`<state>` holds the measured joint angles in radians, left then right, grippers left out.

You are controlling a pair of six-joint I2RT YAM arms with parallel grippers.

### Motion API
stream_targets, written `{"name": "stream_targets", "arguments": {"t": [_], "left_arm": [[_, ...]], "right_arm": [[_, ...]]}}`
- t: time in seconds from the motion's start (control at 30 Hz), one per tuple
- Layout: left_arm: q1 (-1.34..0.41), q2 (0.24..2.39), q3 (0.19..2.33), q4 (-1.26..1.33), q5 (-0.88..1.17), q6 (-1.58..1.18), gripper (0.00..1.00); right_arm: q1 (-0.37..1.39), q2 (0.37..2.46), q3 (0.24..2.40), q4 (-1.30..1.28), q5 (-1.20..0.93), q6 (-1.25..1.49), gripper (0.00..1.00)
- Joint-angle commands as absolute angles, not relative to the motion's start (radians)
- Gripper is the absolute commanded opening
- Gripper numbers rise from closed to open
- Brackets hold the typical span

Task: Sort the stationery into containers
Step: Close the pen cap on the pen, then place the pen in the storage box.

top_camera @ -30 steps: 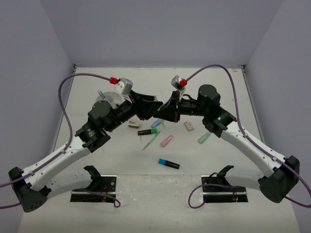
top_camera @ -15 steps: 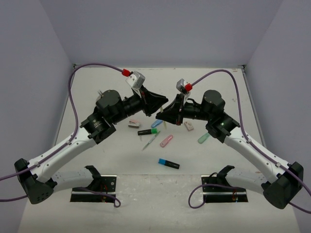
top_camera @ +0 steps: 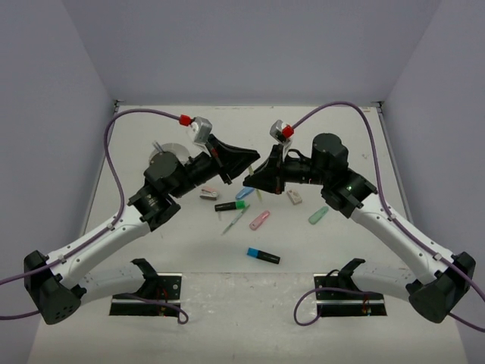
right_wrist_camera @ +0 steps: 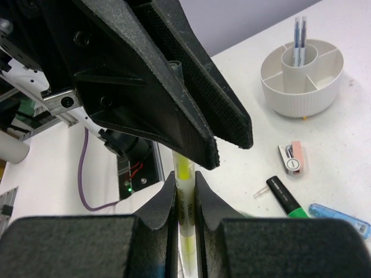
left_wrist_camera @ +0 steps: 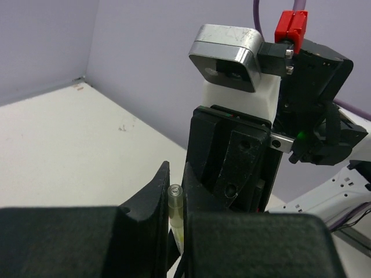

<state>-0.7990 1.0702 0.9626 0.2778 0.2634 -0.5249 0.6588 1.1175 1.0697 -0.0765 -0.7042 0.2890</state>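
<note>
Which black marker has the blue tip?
The blue-tipped highlighter, lying alone, apart from the rest. The green-tipped highlighter lies farther back, near the pink marker.

Yellow pen [right_wrist_camera: 184, 217] is off the table, pinched from both ends. White cup [right_wrist_camera: 301, 78] is divided, with two pens [right_wrist_camera: 301, 32] standing in its centre well.

Loose on the table:
- green-end highlighter [top_camera: 231, 206]
- blue-end highlighter [top_camera: 263, 255]
- blue marker [top_camera: 243, 192]
- pink marker [top_camera: 260, 220]
- mint marker [top_camera: 318, 215]
- thin pen [top_camera: 233, 221]
- left eraser [top_camera: 209, 194]
- right eraser [top_camera: 295, 198]

So the left arm [top_camera: 114, 226] and right arm [top_camera: 394, 226] both lean in over the middle of the counter [top_camera: 189, 254], wrists up high. Left end effector [top_camera: 244, 162] and right end effector [top_camera: 251, 180] meet nose to nose, each pinching the same pen [right_wrist_camera: 184, 188].
</note>
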Motion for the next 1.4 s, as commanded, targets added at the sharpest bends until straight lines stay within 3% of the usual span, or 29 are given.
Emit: {"name": "stream_targets", "arguments": {"t": [0.0, 0.07, 0.23, 0.3, 0.37, 0.4, 0.6, 0.7, 1.0, 1.37], "left_arm": [[-0.810, 1.075, 0.789, 0.223, 0.441, -0.576, 0.00], [-0.809, 1.062, 0.799, 0.165, 0.376, -0.557, 0.00], [-0.726, 1.078, 1.017, -0.187, 0.036, -0.477, 0.00], [-0.676, 1.119, 1.131, -0.295, -0.126, -0.476, 0.00], [-0.604, 1.145, 1.201, -0.345, -0.231, -0.477, 0.00], [-0.582, 1.156, 1.226, -0.354, -0.277, -0.475, 0.00], [-0.429, 1.201, 1.290, -0.311, -0.592, -0.454, 0.00], [-0.391, 1.232, 1.227, -0.099, -0.804, -0.357, 0.00], [-0.259, 1.330, 1.080, 0.205, -0.827, -0.339, 0.00], [-0.239, 1.408, 0.939, 0.212, -0.761, -0.475, 0.00]], "right_arm": [[0.592, 1.146, 1.314, 0.013, -0.588, 0.252, 0.00], [0.589, 1.160, 1.312, -0.006, -0.572, 0.214, 0.00], [0.588, 1.174, 1.140, 0.017, -0.505, 0.161, 0.21], [0.588, 1.176, 1.115, 0.019, -0.489, 0.163, 0.47], [0.588, 1.175, 1.105, 0.005, -0.478, 0.161, 0.86], [0.588, 1.172, 1.101, -0.013, -0.452, 0.160, 0.92], [0.588, 1.084, 0.978, 0.000, -0.288, 0.190, 0.98], [0.588, 1.042, 0.901, 0.058, -0.290, 0.235, 0.99], [0.588, 0.922, 0.810, 0.081, -0.360, 0.291, 0.99], [0.589, 0.877, 0.817, 0.043, -0.374, 0.278, 0.99]]}}
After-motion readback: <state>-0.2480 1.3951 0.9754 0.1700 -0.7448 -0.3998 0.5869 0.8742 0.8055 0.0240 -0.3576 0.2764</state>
